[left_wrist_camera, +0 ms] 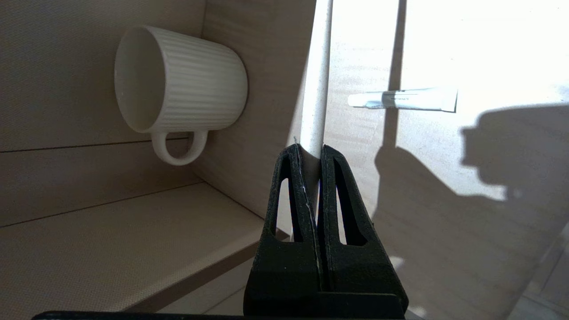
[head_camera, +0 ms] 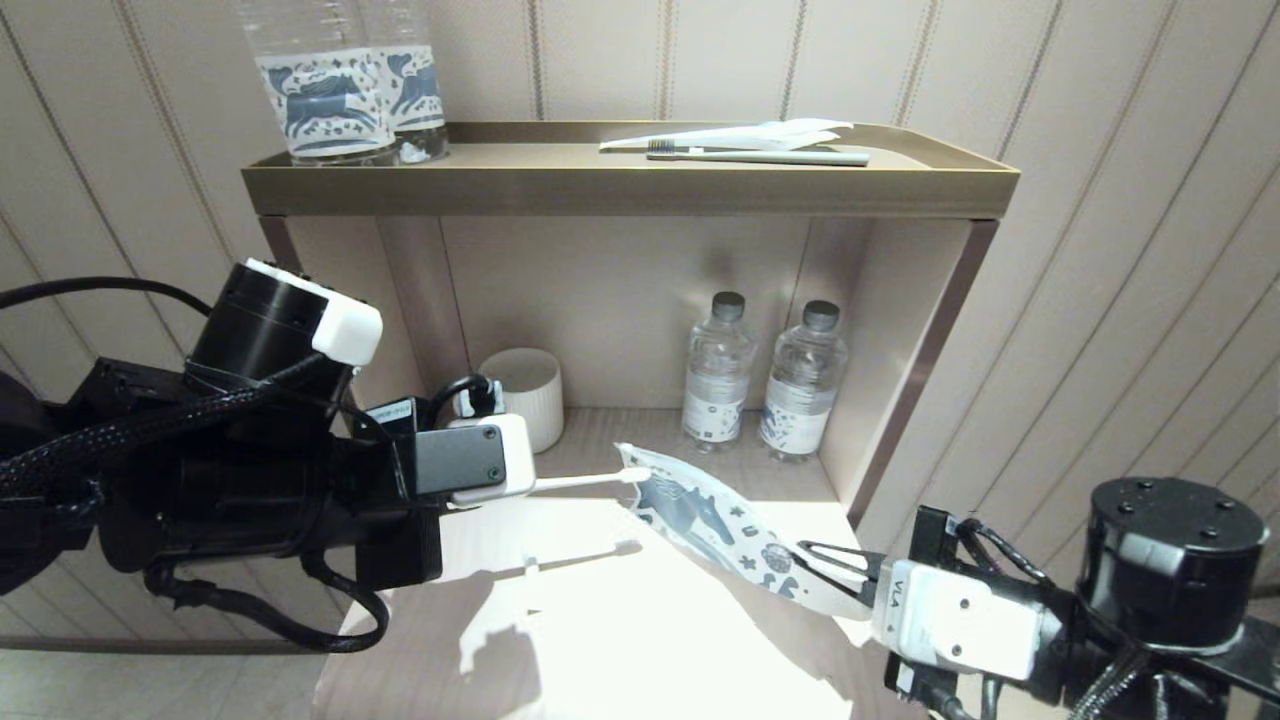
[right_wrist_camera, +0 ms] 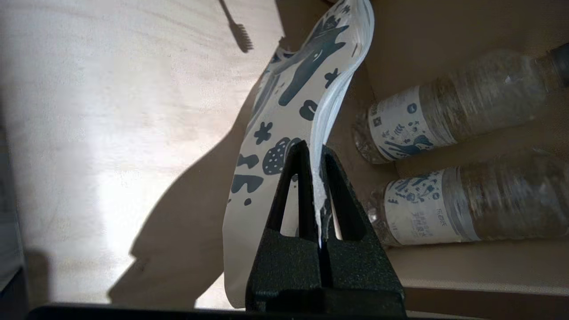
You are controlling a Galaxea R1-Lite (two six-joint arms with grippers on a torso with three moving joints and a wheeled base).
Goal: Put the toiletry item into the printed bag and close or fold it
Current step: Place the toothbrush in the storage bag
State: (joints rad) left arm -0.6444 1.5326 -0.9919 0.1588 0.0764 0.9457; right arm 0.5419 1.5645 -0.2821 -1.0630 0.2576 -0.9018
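Note:
My left gripper (left_wrist_camera: pixel 311 149) is shut on the handle of a white toothbrush (left_wrist_camera: pixel 316 89). In the head view the toothbrush (head_camera: pixel 585 482) lies level above the sunlit counter, and its head meets the upper end of the printed bag (head_camera: pixel 700 515). I cannot tell whether the tip is inside. The bag is white with a dark teal horse and small motifs, and it hangs slanted in the air. My right gripper (head_camera: pixel 840 565) holds its lower end. In the right wrist view that gripper (right_wrist_camera: pixel 313 149) is shut on the bag's (right_wrist_camera: pixel 284 115) thin edge.
A small toothpaste tube (left_wrist_camera: pixel 404 99) lies on the counter. A ribbed white mug (head_camera: pixel 525 395) and two water bottles (head_camera: pixel 760 385) stand in the niche behind. The top shelf (head_camera: pixel 630 190) carries two more bottles (head_camera: pixel 340 90), another toothbrush (head_camera: pixel 760 156) and a flat pouch (head_camera: pixel 740 135).

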